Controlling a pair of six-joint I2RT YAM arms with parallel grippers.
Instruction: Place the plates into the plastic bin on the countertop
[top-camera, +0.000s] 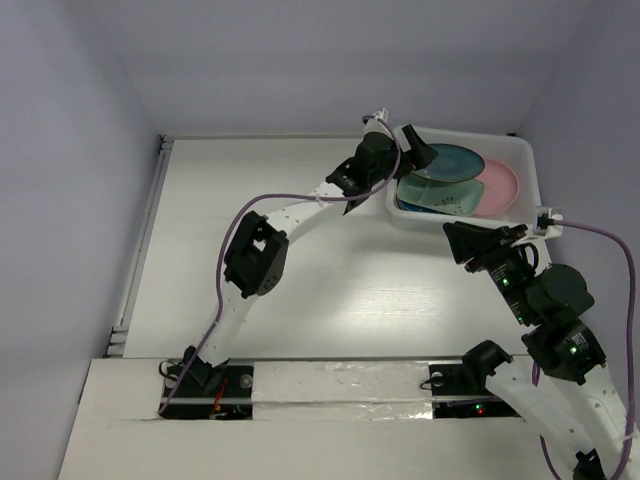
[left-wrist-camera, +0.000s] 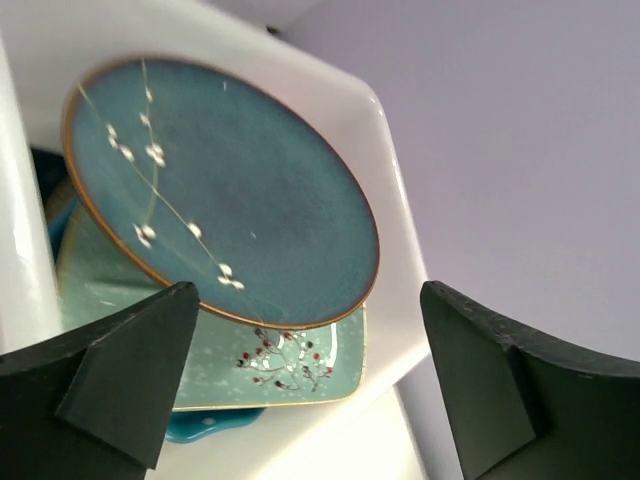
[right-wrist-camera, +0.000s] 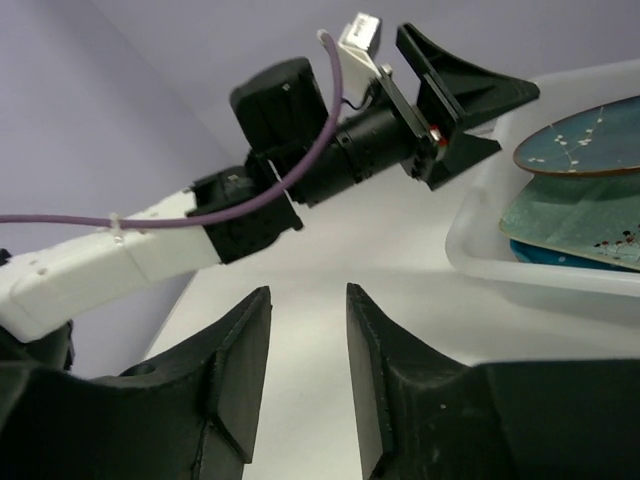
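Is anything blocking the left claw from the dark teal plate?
No, nothing visible. The open left gripper points straight at the dark teal plate, which lies on the mint green plate inside the plastic bin.

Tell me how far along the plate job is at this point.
Nearly done, it seems. Done: the teal plate lies on a mint plate and a blue one in the bin, a pink plate beside them. In hand: nothing; the left end effector is open at the bin's edge, the right end effector open and empty. Left: no plate shows on the countertop; any others in the stack are hidden.
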